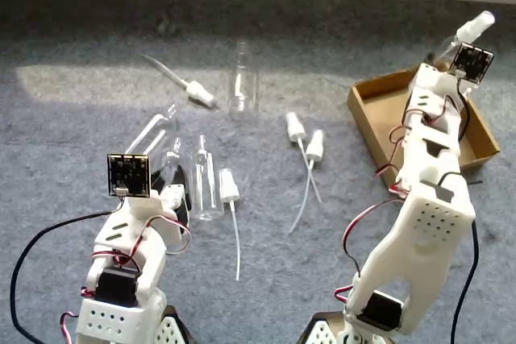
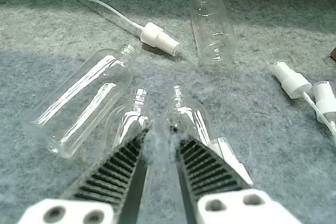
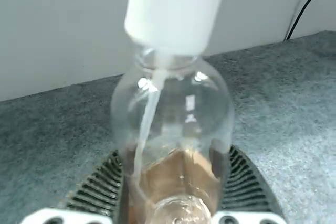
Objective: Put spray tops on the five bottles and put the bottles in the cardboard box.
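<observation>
Grey tabletop (image 1: 72,118) carried the cardboard box (image 1: 372,118); above it the right gripper's (image 3: 173,187) jaws clamped a capped bottle (image 3: 173,114). Well away from the box, the left gripper's (image 2: 160,139) jaws stood shut, an uncapped bottle (image 2: 188,118) just beside their tips.

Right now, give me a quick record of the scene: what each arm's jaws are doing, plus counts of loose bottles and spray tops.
right jaws: shut on capped bottle, raised near the cardboard box
left jaws: shut, low between two small bottles
uncapped bottles: four, lying on the mat, the two small ones included
spray tops: four loose on the mat
</observation>
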